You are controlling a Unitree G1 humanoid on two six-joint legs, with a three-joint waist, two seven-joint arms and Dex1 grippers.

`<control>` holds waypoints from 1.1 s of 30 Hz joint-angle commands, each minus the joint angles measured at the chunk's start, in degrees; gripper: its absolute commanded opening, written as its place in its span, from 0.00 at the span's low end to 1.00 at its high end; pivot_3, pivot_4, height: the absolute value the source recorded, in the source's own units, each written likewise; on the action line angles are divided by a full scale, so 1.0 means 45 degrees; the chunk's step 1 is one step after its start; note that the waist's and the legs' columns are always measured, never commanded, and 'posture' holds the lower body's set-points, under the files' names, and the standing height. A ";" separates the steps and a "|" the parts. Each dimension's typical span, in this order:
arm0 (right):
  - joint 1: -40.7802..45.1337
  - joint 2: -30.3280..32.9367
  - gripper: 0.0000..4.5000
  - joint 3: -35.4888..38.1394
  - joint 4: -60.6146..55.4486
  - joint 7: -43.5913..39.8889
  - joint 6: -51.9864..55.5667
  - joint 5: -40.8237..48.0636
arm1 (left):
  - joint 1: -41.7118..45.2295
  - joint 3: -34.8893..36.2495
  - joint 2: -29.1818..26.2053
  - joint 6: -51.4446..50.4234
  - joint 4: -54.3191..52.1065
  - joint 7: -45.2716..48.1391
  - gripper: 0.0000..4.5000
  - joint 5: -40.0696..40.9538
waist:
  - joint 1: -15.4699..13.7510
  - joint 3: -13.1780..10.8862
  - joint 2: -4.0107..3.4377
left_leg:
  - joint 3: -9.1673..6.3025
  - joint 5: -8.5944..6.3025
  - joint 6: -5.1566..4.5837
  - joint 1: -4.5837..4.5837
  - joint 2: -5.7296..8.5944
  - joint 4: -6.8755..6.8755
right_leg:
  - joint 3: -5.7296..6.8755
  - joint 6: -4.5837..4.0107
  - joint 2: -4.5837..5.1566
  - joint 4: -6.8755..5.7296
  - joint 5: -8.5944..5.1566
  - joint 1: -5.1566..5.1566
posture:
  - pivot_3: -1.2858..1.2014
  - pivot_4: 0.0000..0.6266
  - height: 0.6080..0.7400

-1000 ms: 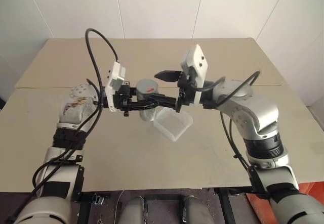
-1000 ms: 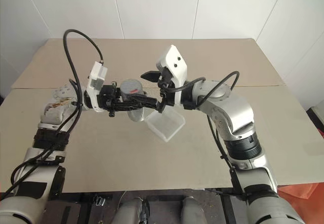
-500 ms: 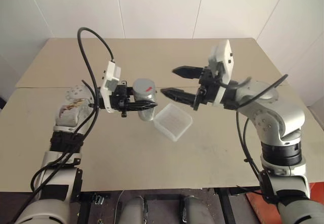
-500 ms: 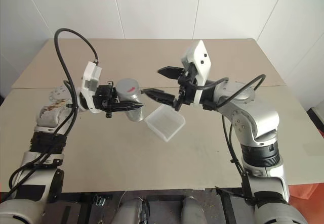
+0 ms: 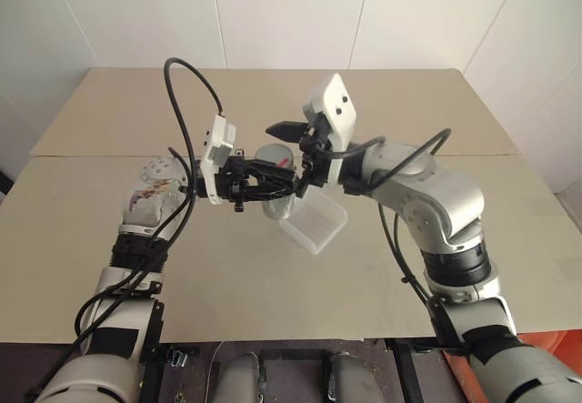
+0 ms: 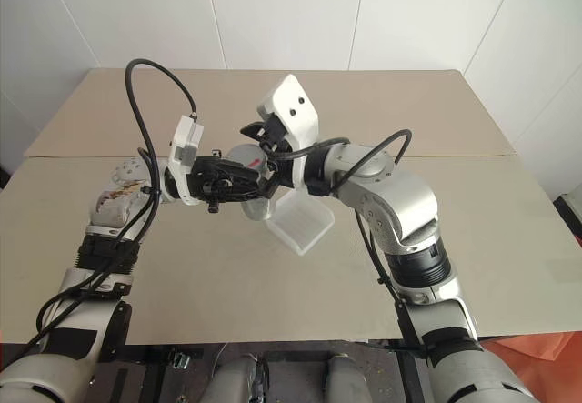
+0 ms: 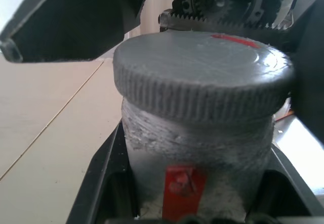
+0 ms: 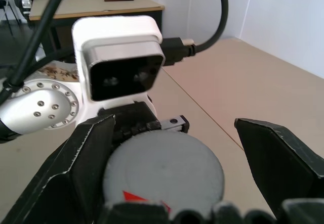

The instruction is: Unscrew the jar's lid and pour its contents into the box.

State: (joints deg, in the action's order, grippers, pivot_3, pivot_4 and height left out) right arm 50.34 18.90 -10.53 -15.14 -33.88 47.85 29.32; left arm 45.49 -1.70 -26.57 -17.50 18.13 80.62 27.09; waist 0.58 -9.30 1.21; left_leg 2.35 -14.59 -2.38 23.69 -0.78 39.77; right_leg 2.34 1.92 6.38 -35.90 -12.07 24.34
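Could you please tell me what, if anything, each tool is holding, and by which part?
The left tool clamps the silvery-grey cylindrical jar by its body, below the grey lid. The open right tool holds nothing.

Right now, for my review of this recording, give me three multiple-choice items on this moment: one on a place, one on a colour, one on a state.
1. Where is the box?
A. on the table, beside the held jar
B. in the right gripper
C. on the floor

2. What colour is the mark on the lid?
A. blue
B. red
C. green

3. How is the jar?
A. lid off
B. lying on its side
C. lid on, clamped in the left gripper

Answers: 1 A, it rests on the tabletop. 2 B, a red streak shows. 3 C, the right gripper straddles the lid, open.
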 commanded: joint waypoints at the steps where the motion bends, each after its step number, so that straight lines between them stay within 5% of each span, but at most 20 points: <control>1: -0.0007 0.0316 0.99 0.0379 -0.0197 -0.0300 -0.0450 -0.0132 | 0.0155 0.0327 -0.0285 0.0027 -0.0598 0.0032 0.43 0.0237 | 0.0020 0.0000 0.0000 | 0.0000 0.0000 0.0000 0.0000 -0.0001 0.0000 | 0.0000 0.0000 0.0000 0.0000 0.0000 0.0001 | 0.52 0.24 1.00; 17: -0.0704 0.1786 0.99 0.2006 -0.0289 -0.1146 -0.0608 0.0513 | -0.0624 0.0855 -0.1374 -0.0432 -0.1453 0.0143 0.43 0.0674 | -0.0037 0.0000 0.0000 | 0.0000 -0.0001 -0.0001 -0.0002 -0.0003 -0.0002 | 0.0001 0.0000 0.0001 0.0002 0.0000 0.0001 | 0.52 0.24 1.00; 26: -0.0873 0.1364 0.99 0.1662 -0.2007 -0.1591 -0.0092 0.1744 | -0.0595 0.0524 -0.0751 -0.0159 -0.1403 -0.0418 0.43 0.0445 | 0.0015 0.0000 0.0000 | -0.0001 -0.0001 -0.0001 -0.0001 -0.0006 -0.0002 | 0.0001 0.0000 -0.0001 0.0000 0.0000 0.0000 | 0.52 0.24 1.00; 33: -0.0005 0.0402 0.99 0.0170 -0.0735 -0.0634 -0.0636 0.0092 | -0.0393 0.0317 -0.0384 -0.0026 -0.1288 -0.0402 0.43 0.0449 | 0.0039 0.0000 -0.0001 | -0.0001 0.0000 0.0000 -0.0013 -0.0005 0.0001 | -0.0002 0.0000 -0.0004 -0.0022 0.0001 0.0001 | 0.52 0.24 1.00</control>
State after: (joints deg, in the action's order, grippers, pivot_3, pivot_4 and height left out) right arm 48.93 20.88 -9.83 -18.43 -37.77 46.61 31.21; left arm 42.21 -0.85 -28.04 -18.67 13.23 78.87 29.05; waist 0.76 -9.30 1.20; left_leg 2.35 -14.59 -2.38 23.63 -0.80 39.78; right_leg 2.33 1.92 6.37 -35.99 -12.07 24.34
